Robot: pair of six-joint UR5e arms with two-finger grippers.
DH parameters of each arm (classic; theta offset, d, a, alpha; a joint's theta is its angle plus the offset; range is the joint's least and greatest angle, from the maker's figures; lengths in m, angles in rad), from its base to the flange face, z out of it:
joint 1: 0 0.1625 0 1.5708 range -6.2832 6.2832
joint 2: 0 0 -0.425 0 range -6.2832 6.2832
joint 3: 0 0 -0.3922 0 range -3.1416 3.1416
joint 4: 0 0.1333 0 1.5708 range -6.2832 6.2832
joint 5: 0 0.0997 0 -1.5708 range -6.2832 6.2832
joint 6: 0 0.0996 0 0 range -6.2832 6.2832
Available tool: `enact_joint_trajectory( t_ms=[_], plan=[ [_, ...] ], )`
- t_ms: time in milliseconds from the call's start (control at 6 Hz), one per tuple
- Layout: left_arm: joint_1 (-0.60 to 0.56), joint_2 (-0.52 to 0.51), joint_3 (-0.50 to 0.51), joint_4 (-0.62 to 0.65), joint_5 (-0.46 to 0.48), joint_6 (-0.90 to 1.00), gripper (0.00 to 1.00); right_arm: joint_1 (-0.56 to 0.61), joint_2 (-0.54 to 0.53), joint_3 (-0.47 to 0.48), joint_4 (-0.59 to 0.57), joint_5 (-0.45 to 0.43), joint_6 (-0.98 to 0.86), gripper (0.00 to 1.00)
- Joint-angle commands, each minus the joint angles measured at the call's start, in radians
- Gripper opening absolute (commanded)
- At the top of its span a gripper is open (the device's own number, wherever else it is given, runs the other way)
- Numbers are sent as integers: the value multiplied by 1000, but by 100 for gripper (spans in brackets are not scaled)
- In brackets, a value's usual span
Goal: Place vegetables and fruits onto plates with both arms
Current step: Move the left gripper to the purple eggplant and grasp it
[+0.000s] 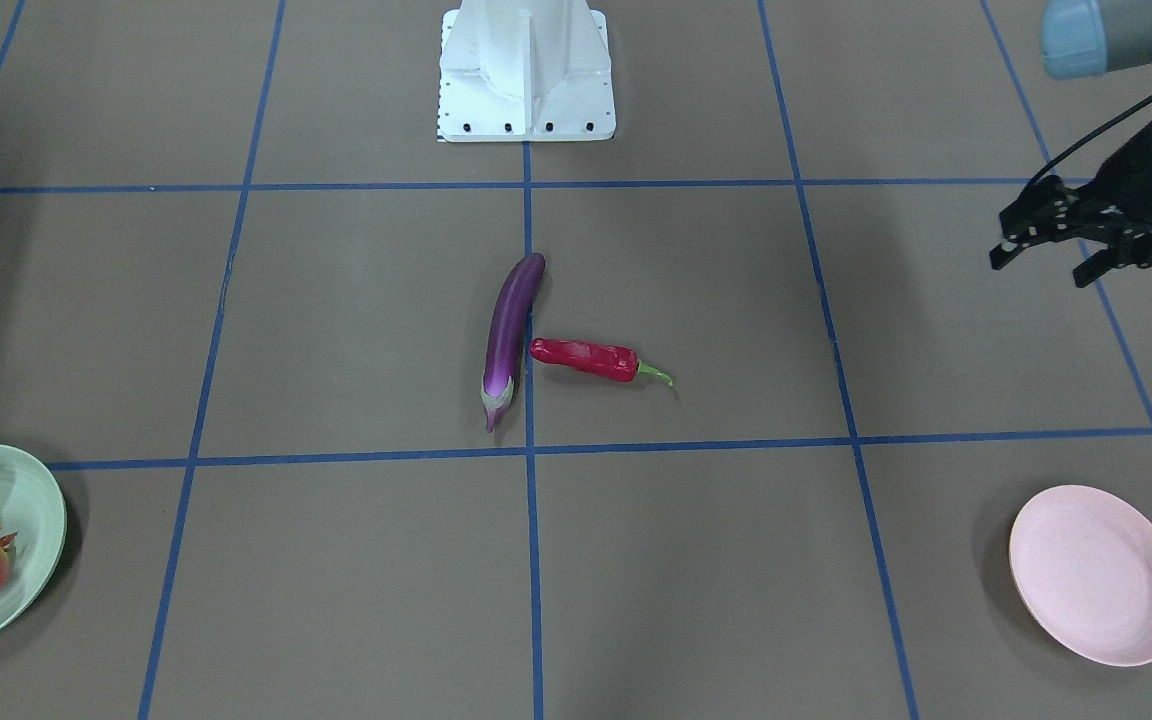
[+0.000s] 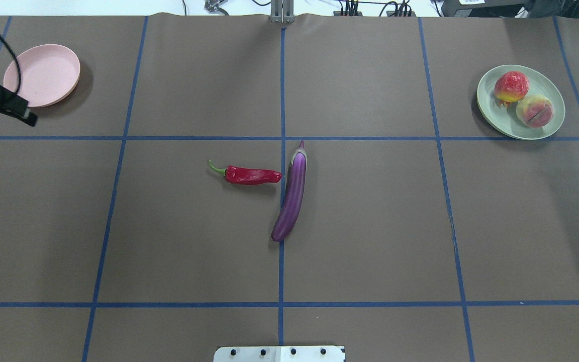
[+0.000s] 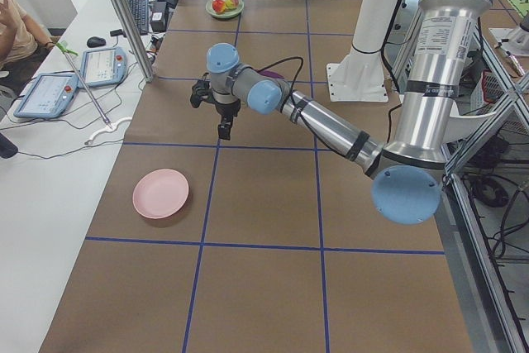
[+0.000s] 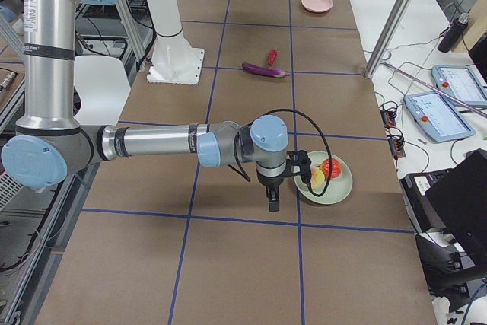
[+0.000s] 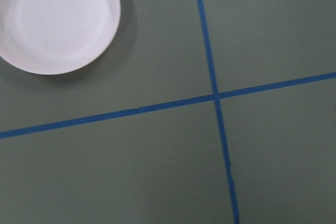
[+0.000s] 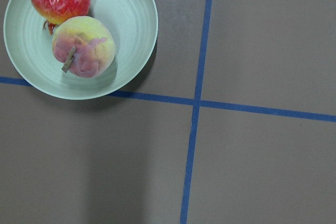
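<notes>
Saw pink plate (image 1: 1096,575) nearest on blue-taped surface (image 1: 336,330); eggplant (image 1: 508,335) lengthwise, stem away from white base (image 1: 526,70); left tool (image 1: 1041,265) spread, empty; right tool (image 4: 272,202) also spread, empty.

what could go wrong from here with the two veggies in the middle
1. The tip of the chili pepper lies almost against the eggplant; grasping one may nudge the other.
2. The eggplant is long and glossy; gripped off-centre it could tilt or slip.
3. Both lie close together, so two simultaneous grasps might collide.
</notes>
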Motion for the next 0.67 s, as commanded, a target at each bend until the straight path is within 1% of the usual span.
enact_joint_trajectory(
  t_ms=[0, 167, 333, 500],
  plan=[
    [239, -188, 64, 6, 208, -337, 100, 1, -13, 5, 3, -1, -1, 100],
    [303, -326, 187, -3, 219, -437, 100, 1, -12, 5, 3, -1, -1, 100],
    [395, -437, 260, -5, 219, -457, 100, 1, -10, 5, 3, -1, 1, 100],
    [488, -485, 262, -5, 263, -525, 100, 1, -12, 5, 3, -1, 1, 100]
  ],
)
